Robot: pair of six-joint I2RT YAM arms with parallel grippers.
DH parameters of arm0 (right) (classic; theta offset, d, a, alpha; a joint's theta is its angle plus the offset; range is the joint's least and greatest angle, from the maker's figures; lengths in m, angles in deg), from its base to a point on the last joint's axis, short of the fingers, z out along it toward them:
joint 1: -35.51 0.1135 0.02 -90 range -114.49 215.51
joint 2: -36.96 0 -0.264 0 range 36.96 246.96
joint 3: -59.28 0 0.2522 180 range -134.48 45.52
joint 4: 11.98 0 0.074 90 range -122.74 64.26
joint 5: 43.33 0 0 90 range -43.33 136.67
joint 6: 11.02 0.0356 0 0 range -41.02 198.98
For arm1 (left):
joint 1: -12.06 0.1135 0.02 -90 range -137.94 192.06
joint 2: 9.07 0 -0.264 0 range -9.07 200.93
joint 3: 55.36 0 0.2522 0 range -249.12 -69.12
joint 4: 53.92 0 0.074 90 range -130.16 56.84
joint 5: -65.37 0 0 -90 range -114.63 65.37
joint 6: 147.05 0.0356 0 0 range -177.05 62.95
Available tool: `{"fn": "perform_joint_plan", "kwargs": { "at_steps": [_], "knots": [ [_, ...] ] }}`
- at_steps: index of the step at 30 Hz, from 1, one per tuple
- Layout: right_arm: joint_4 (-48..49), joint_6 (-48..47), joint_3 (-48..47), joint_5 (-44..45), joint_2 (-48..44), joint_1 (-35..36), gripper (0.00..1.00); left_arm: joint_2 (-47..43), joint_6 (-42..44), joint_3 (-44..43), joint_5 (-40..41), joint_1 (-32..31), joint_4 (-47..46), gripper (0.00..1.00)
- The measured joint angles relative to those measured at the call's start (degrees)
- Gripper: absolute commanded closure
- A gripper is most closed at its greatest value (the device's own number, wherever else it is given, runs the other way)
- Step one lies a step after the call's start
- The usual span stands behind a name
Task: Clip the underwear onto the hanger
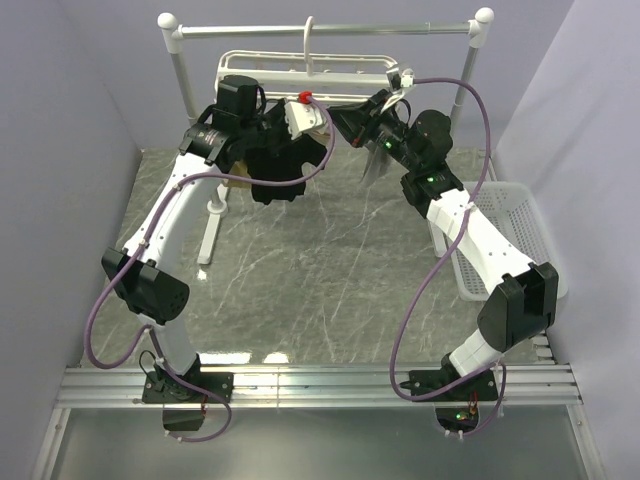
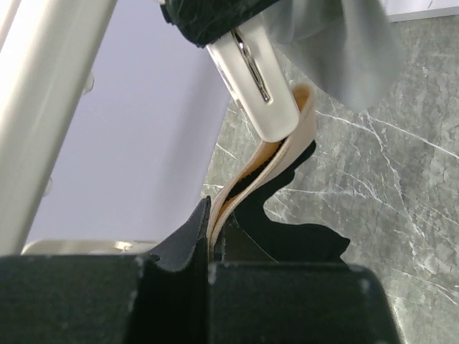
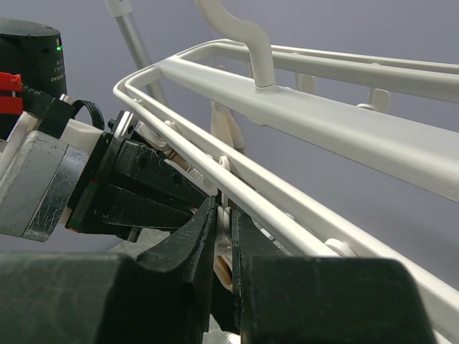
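The underwear [image 1: 288, 180] hangs as a dark bunch at the far side of the scene, under the left half of the hanger [image 1: 240, 62] and clear of the table [image 1: 320, 280] below it. In the left wrist view its tan waistband [image 2: 308, 122] runs as a folded strip from beside a white clip [image 2: 262, 86] down into the left gripper [image 2: 211, 226]. The gripper's black fingers are pressed together on the band. The right gripper's black fingertips hold the top of that clip, but the view does not show how much of the band the clip bites. A grey garment [image 2: 344, 43] hangs just right of the clip.

The right gripper [image 3: 224, 236] reaches in from the right, just below the hanger's near rail [image 3: 287, 208]. Its two fingers are drawn close, with a slim white clip body [image 3: 222, 247] squeezed between them and a sliver of tan showing lower in the gap. The left gripper's dark wrist housing [image 3: 122, 190] sits just to the left of it, so the two hands nearly meet at the same spot.

The hanger's double rails sweep away to the right in that view, and its hook [image 3: 244, 32] rises from the upper rail. From above, the hook loops over a metal rail [image 1: 330, 30] carried on white posts at the far edge. A white slotted basket [image 1: 510, 215] stands at the right side of the table, well apart from the garment.
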State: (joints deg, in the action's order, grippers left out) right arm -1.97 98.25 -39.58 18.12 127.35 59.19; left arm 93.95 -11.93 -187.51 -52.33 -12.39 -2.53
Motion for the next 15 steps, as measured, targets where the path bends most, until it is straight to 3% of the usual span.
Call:
{"fn": "perform_joint_plan", "kwargs": {
  "at_steps": [15],
  "knots": [
    [-0.1,-2.3,0.1,0.2,0.0,-0.1,1.00,0.2,-1.1,-0.9,-0.6,0.0,0.3,1.00]
  ]
}}
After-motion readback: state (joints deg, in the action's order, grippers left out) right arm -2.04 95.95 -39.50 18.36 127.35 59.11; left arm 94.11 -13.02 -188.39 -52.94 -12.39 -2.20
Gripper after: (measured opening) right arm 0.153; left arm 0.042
